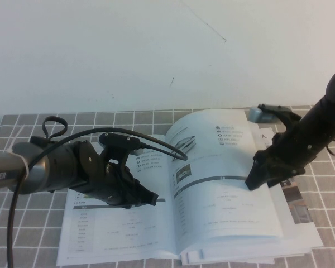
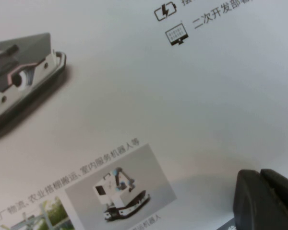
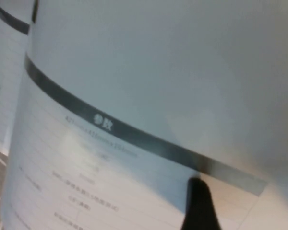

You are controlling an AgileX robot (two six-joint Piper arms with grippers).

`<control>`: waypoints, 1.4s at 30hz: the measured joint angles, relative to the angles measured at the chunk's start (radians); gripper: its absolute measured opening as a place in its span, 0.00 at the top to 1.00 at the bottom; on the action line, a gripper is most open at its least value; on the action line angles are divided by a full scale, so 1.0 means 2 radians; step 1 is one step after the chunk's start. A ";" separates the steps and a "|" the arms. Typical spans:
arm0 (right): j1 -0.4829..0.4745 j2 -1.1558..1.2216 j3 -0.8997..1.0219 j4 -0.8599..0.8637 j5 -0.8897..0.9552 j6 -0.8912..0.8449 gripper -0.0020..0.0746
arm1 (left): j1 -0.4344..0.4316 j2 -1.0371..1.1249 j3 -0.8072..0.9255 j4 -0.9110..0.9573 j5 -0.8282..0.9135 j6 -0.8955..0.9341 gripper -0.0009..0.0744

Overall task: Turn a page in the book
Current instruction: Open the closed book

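Observation:
The book lies open on the tiled table. Its right page, white with a dark header bar, bows upward off the sheets below. My right gripper is at that page's outer edge and open. In the right wrist view one dark finger lies on the page; the other finger is hidden. My left gripper is shut and empty, its tip resting on the left-hand page. In the left wrist view its closed fingers sit over a blank white part of the page.
Colour-photo brochures stick out from under the book on the right. The grey tiled table runs to a white wall at the back. The left arm's black cable hangs near the left edge.

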 joint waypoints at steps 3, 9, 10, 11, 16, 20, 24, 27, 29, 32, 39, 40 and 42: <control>0.000 -0.014 -0.019 0.000 0.018 0.000 0.41 | 0.000 0.000 0.000 0.000 0.000 0.000 0.99; 0.000 -0.022 -0.058 0.003 0.058 0.000 0.41 | 0.000 0.000 0.000 0.000 0.000 0.000 0.99; 0.000 -0.022 -0.059 0.003 0.059 0.001 0.41 | 0.000 0.000 0.000 0.000 0.000 0.000 0.99; 0.000 -0.022 -0.060 0.003 0.061 0.004 0.41 | 0.000 0.000 0.000 0.000 0.000 0.000 0.99; 0.000 -0.022 -0.061 0.003 0.061 0.007 0.41 | 0.000 0.000 0.000 0.000 0.000 0.000 0.99; 0.000 -0.022 -0.068 -0.013 0.060 0.014 0.41 | 0.000 0.000 0.000 0.000 0.000 0.000 0.99; 0.000 -0.026 -0.093 -0.052 0.060 0.041 0.41 | 0.000 0.000 0.000 0.000 0.000 0.000 0.99; 0.000 -0.030 -0.110 -0.058 0.063 0.054 0.41 | 0.000 0.000 0.000 0.000 0.000 0.000 0.99; 0.000 -0.030 -0.113 -0.054 0.064 0.056 0.41 | 0.000 0.000 0.000 0.000 0.000 0.000 0.99; 0.000 -0.029 -0.113 -0.052 0.068 0.058 0.41 | 0.000 0.000 0.000 0.000 0.000 0.000 0.99; 0.000 -0.010 -0.077 -0.051 0.044 0.060 0.41 | 0.000 0.000 0.000 0.000 0.000 0.000 0.99; 0.000 -0.006 -0.067 -0.049 0.036 0.060 0.41 | 0.000 0.000 0.000 0.000 0.000 0.000 0.99; 0.000 0.001 -0.051 -0.046 0.024 0.059 0.41 | 0.000 0.000 0.000 0.000 0.000 0.000 0.99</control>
